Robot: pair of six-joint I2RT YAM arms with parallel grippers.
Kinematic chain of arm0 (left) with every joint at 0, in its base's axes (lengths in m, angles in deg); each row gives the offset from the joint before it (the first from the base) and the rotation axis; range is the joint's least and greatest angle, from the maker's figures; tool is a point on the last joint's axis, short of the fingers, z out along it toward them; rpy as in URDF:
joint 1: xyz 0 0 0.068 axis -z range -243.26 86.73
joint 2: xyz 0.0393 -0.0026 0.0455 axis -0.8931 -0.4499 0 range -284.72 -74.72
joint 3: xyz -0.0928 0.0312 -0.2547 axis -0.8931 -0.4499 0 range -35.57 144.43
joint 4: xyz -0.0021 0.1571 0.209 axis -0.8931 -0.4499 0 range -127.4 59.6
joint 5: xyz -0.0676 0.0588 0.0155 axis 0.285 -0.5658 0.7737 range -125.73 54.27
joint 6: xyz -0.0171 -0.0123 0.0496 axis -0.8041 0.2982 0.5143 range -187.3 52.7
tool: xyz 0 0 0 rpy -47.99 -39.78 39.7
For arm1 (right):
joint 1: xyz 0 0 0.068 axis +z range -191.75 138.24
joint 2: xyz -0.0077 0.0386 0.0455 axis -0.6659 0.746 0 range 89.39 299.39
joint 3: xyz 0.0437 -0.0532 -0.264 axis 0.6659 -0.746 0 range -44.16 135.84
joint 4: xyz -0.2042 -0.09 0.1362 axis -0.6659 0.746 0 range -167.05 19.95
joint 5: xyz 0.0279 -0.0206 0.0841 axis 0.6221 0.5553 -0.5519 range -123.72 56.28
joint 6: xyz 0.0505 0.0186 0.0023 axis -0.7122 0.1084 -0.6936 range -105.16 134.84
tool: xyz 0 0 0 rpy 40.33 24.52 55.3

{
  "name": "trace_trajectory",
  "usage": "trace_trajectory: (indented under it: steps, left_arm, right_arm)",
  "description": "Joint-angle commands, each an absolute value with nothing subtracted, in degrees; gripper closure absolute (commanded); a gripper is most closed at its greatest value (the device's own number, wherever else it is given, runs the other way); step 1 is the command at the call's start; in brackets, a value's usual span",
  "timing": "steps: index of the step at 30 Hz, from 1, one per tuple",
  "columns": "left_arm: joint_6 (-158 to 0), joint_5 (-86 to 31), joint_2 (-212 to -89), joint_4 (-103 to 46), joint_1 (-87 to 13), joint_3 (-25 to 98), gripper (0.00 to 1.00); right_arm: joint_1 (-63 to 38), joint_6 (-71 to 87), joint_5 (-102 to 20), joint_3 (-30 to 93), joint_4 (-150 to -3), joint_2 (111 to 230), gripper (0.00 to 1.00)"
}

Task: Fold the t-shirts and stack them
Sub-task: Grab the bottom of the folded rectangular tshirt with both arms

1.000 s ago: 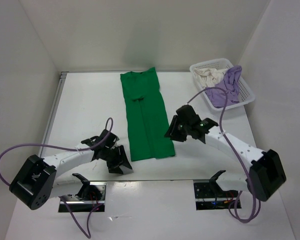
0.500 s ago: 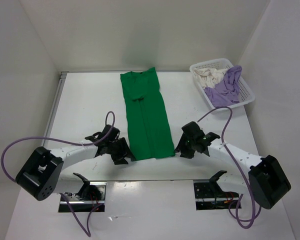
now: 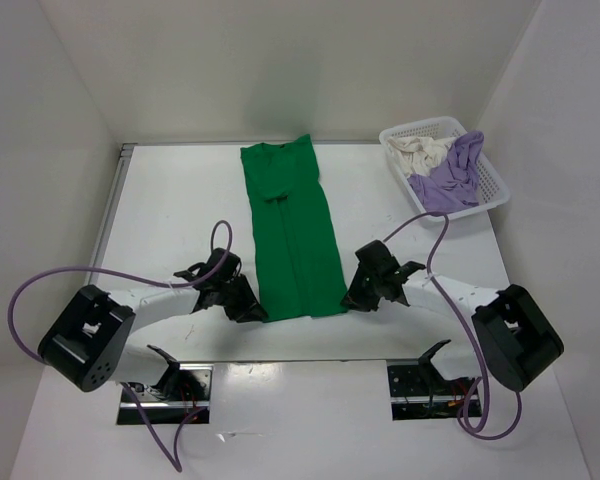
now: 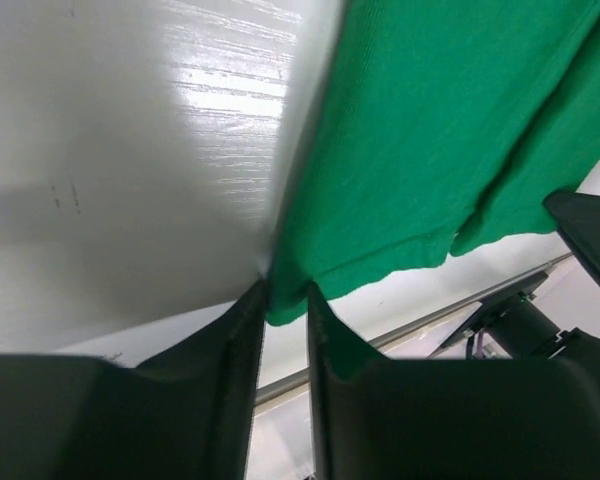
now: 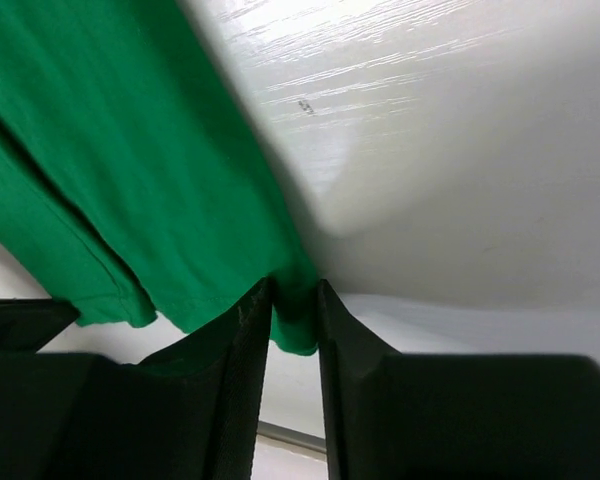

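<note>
Green t-shirt hem now between jaws

**One t-shirt down the middle, two in the basket**

The laid-out t-shirt lay lengthwise along the middle of the table, collar end toward the far wall and hem toward the arms. The left gripper sat at the hem's left corner and the right gripper at its right corner, each with that corner between its fingers. The mesh basket stood at the table's far right. In it, one bundled t-shirt lay back left, and the other t-shirt lay in front and to the right.
</note>
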State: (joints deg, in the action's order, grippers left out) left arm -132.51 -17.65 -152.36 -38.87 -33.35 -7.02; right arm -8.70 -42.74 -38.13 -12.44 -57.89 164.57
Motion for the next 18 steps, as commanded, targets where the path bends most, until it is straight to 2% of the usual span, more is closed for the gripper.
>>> trace_trajectory:
  steps: [1, 3, 4, 5, 9, 14, 18]
  left_arm:
    - [-133.0, -18.9, -153.0, -37.5, -33.6, -5.4, 0.72]
    - [-133.0, -18.9, -153.0, -37.5, -33.6, -5.4, 0.78]
    - [-132.5, -18.9, -153.0, -37.5, -33.6, -5.4, 0.85]
    - [-132.5, -18.9, -153.0, -37.5, -33.6, -5.4, 0.89]
    - [-129.5, -17.4, -152.3, -40.9, -33.6, -4.6, 1.0]
    - [-128.4, -11.9, -144.4, -49.5, -33.6, -6.7, 1.0]
    - [-128.4, -6.6, -139.6, -54.9, -33.6, -8.8, 1.0]
  right_arm:
    - [-8.9, -42.3, -38.9, -12.8, -61.9, 164.7, 0.71]
    - [-8.9, -42.3, -38.9, -12.8, -61.3, 164.7, 0.78]
    - [-8.9, -42.3, -38.9, -12.8, -60.8, 164.7, 0.81]
    - [-8.9, -42.3, -38.9, -13.3, -60.8, 164.1, 0.9]
    - [-4.9, -45.8, -39.7, -13.8, -58.2, 162.2, 1.0]
    - [4.3, -53.1, -39.7, -14.9, -54.3, 156.3, 1.0]
    - [5.6, -54.4, -38.7, -12.1, -47.1, 149.3, 1.0]
